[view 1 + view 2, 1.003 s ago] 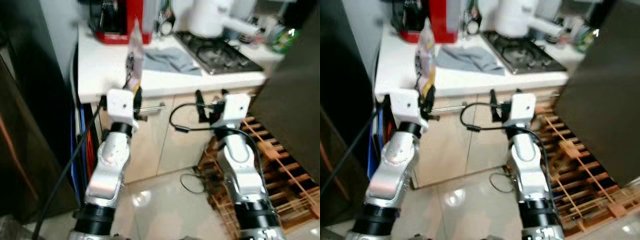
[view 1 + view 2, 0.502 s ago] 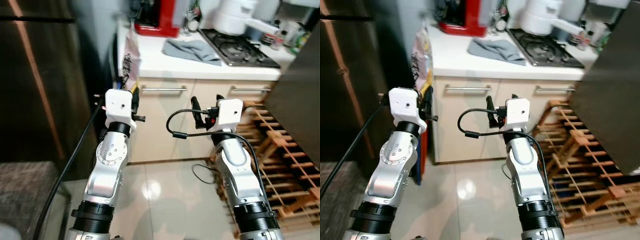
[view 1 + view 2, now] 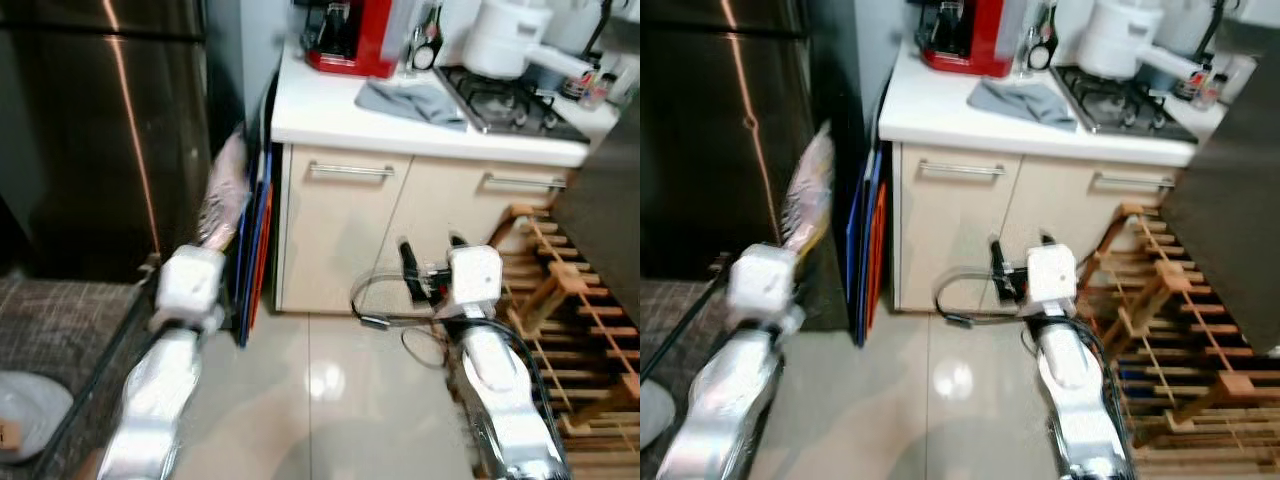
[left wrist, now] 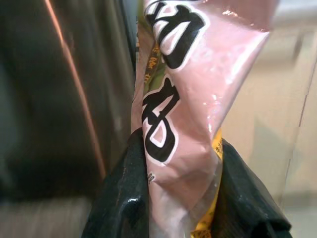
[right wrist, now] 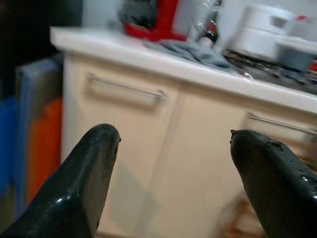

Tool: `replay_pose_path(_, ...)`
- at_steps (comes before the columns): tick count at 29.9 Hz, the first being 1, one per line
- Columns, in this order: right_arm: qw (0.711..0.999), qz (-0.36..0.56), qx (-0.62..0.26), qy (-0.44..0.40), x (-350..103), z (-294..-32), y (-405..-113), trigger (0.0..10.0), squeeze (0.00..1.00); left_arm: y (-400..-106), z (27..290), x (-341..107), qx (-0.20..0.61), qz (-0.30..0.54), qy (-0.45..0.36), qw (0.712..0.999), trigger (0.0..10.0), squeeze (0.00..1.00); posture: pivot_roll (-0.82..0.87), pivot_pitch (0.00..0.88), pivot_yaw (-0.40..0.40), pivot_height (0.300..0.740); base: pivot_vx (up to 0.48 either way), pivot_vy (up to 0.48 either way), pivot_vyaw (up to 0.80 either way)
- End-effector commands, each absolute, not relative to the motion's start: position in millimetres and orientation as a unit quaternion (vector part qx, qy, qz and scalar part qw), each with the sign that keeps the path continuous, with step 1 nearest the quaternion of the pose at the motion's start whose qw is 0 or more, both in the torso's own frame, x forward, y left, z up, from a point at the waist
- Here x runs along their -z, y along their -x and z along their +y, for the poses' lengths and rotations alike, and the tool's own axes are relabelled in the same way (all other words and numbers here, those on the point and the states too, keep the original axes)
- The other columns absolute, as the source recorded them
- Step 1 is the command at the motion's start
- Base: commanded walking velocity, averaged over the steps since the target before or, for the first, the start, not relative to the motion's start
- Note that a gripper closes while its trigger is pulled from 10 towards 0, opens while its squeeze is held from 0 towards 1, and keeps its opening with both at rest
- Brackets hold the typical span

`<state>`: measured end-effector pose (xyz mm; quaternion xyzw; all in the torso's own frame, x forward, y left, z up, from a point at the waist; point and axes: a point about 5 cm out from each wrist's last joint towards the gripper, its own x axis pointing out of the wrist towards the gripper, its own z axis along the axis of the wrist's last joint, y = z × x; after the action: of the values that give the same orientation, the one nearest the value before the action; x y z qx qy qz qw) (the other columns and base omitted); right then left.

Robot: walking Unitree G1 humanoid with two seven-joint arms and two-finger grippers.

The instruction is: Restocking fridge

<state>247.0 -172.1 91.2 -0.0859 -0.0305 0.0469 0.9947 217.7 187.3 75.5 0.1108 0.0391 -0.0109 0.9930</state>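
The left hand [image 4: 173, 198] is clamped on a pink snack packet [image 4: 188, 89], which stands up out of the fingers; in the head view the packet [image 3: 222, 190] sits at about 9 o'clock of the frame, just in front of the dark fridge door [image 3: 100, 130], which looks closed; the right hand [image 5: 173, 173] is spread wide and carries nothing, held at roughly 3 o'clock before the cupboard [image 3: 340, 235] under the bench [image 3: 400, 125].

The step appears to be carrying the packet to the fridge; to do it well, keep the grip firm low on the crinkly film, since it may slip or fold; I judge the free right hand is the one to pull the door, so square up to the fridge first and keep the packet clear of the door's swing.

The left wrist view shows the bold black lettering and a yellow edge pinched between the fingers, blurred in the head views; those views in turn show the red coffee machine [image 3: 350, 40], grey cloth [image 3: 415, 100], hob [image 3: 510, 100] and wooden rack [image 3: 580, 330].
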Motion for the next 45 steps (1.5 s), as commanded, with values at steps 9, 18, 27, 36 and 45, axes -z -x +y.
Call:
replay_pose_path(9,0.994,-0.009,-0.040,0.104,-77,-194,-233,10.0,0.00,-160,189,-33,0.020,0.022,-0.127,0.991,10.0,0.00,-0.04,0.000,-0.056,0.740,0.000,-0.160,0.00)
replay_pose_path(18,0.998,-0.020,-0.027,0.061,-79,-182,-266,10.0,0.00,-203,165,-63,0.058,-0.055,-0.127,0.989,10.0,0.00,-0.03,0.000,-0.019,0.740,0.000,-0.480,0.00)
replay_pose_path(27,0.998,-0.021,-0.027,0.057,-78,-178,-266,10.0,0.00,-225,167,-75,0.075,-0.059,-0.113,0.989,10.0,0.00,-0.06,0.000,0.004,0.740,0.000,-0.480,0.00)
replay_pose_path(36,0.997,-0.024,-0.028,0.061,-79,-174,-262,10.0,0.00,-229,156,-82,0.110,-0.070,-0.109,0.985,10.0,0.00,-0.10,0.000,0.010,0.740,0.000,-0.480,0.00)
replay_pose_path(45,0.997,-0.027,-0.033,0.060,-85,-175,-263,10.0,0.00,-250,155,-96,0.092,-0.076,-0.097,0.988,10.0,0.00,-0.11,0.000,-0.001,0.740,0.000,-0.107,0.00)
